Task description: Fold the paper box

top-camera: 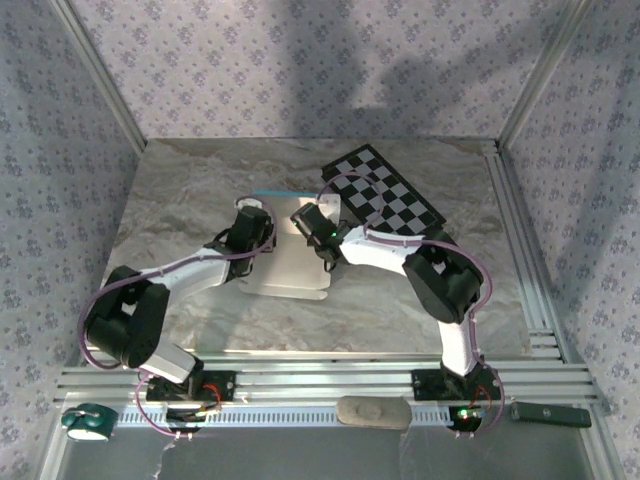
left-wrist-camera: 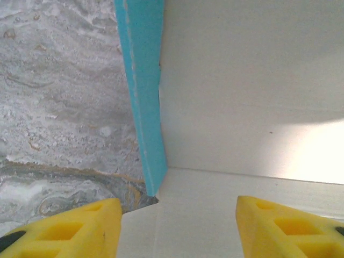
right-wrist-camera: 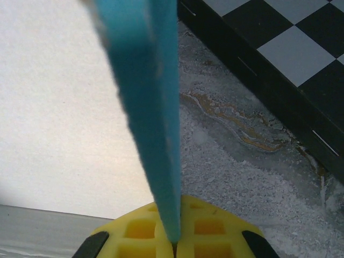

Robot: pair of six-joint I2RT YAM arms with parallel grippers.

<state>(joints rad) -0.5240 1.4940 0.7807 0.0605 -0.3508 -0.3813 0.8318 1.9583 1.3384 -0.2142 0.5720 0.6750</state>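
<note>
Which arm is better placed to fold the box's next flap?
Right, probably: the right gripper is shut on an upright turquoise flap of the paper box; the left gripper is open, holding nothing.

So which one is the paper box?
Look at the middle of the marble table. The paper box is the flat sheet there, just left of the checkerboard. Unlike that black-and-white board, it is plain white with turquoise raised flaps.

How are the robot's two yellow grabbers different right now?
The left gripper has its fingers apart; the right gripper has them shut. The left holds nothing over the white paper box; the right pinches its turquoise flap. Both have yellow fingers.
</note>
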